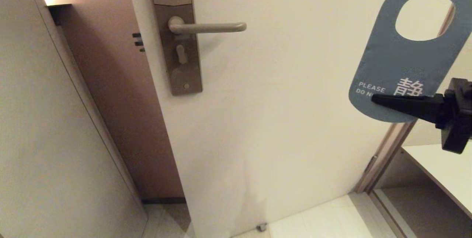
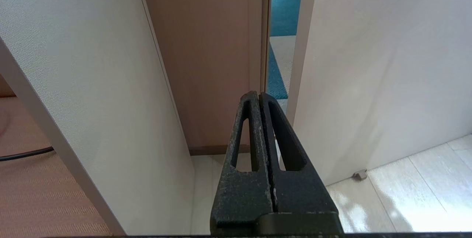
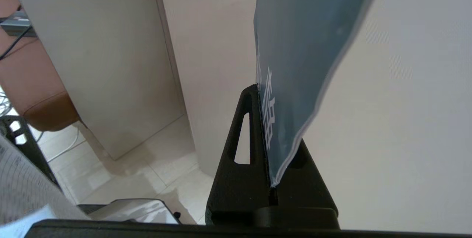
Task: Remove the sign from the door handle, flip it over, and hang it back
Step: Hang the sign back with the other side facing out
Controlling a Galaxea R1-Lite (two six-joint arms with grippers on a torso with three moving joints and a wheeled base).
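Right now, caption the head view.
Right tool holds the blue-grey sign beside the bare door handle.

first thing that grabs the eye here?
The blue-grey sign, off the door and pinched at its lower edge by the right end effector at the head view's right. Next, the bare door handle up left on the pale door. The left end effector is shut, empty.

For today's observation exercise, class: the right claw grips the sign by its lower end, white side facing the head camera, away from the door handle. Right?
Not quite. In the head view the sign shows its blue-grey side, not the white one. The right claw does grip its lower end, away from the door handle.
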